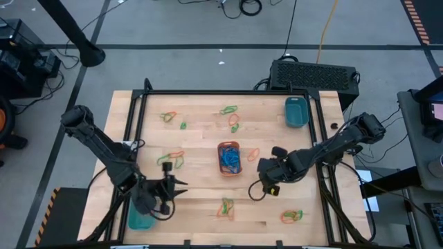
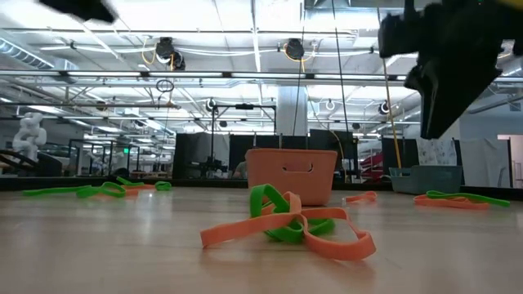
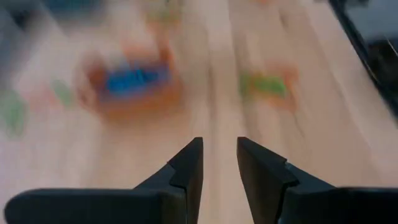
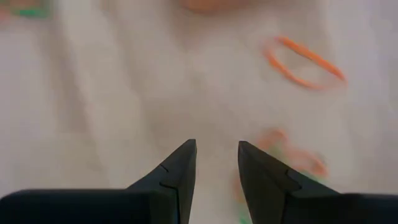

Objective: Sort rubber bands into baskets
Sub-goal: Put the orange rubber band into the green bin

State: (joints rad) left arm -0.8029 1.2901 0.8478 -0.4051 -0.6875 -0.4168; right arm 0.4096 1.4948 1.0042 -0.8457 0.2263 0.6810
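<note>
The left claw (image 3: 219, 163) shows its two dark fingers (image 3: 186, 168) parted, a narrow strip of pale wooden table (image 3: 348, 124) visible between the tips and nothing held there. Beyond them the planks run away from the camera, all of it smeared. Ahead and off to one side sits the orange basket (image 3: 134, 87) with a blue mass inside (probably blue rubber bands (image 3: 134, 79), though no single loop can be made out). Well apart from it, on the other side, lies a small tangle of green and orange bands (image 3: 268, 86) on bare wood. A green smudge (image 3: 12, 112) sits at the picture's edge, too blurred to name.
</note>
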